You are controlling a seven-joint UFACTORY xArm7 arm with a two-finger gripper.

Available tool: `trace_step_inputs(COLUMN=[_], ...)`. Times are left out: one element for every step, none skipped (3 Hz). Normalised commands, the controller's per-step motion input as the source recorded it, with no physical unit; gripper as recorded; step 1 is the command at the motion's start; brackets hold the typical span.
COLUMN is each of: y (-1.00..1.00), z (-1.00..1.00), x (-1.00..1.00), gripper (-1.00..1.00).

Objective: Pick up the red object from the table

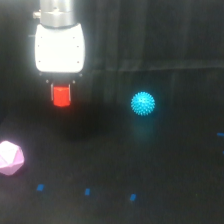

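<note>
The red object (62,96), a small bright red-orange block, sits directly under my white gripper (62,89) at the upper left of the exterior view. It looks held between the short fingers and raised above the black table (150,165); a faint dark shadow lies below it. The fingers themselves show as thin strips on both sides of the block.
A cyan spiky ball (143,103) lies to the exterior view's right of the gripper. A pink faceted polyhedron (10,158) lies at the left edge. Small blue marks (87,191) dot the table's near part.
</note>
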Motion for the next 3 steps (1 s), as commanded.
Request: trace_step_inputs(y=[-0.68,-0.09,0.37], z=[0.82,-0.21,-0.16], x=[0.12,-0.72,0.39], gripper=[-1.00,-1.00,-1.00])
